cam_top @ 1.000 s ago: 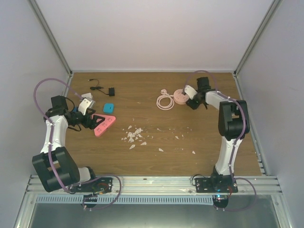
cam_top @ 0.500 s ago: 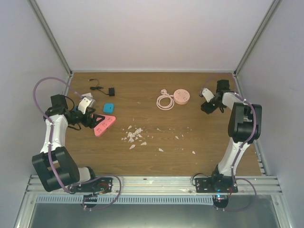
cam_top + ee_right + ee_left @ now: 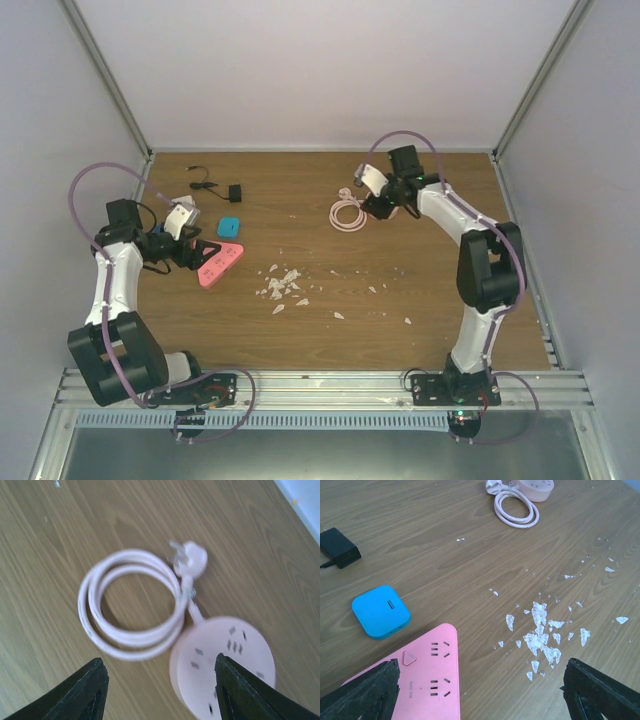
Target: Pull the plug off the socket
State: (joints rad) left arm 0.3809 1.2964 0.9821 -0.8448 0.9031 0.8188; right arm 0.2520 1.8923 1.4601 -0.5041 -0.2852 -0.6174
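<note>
- Left hand (image 3: pixel 480 695) stood wide open, its two dark fingers (image 3: pixel 365 692) far apart, gripping nothing.
- The socket (image 3: pixel 420 685), a salmon-pink triangle with rounded corners, lay flat on the surface (image 3: pixel 445 555) just under and ahead of this hand's left finger. That finger overlapped the socket's near corner; contact could not be told.
- Socket face showed groups of small slots, a raised triangular button and a faint line of print, too small to read.
- Blue rounded square block (image 3: pixel 381 611) sat just beyond the socket, apart from it. Black adapter (image 3: pixel 339 547) lay farther out to the hand's left.
- White flakes (image 3: pixel 540 635) were scattered ahead of the right finger.
- From above, the left hand (image 3: pixel 185 250) sat at the far-left corner of the socket (image 3: pixel 222 262).
- Right hand (image 3: pixel 385 195) also stood open and gripped nothing, well apart from the socket.
- Below the right hand (image 3: pixel 160 695): a round pink disc (image 3: pixel 222 665) with slot marks, its pale coiled cable (image 3: pixel 130 605) beside it, ending in a plug head (image 3: pixel 192 557). View blurred; no writing legible.
</note>
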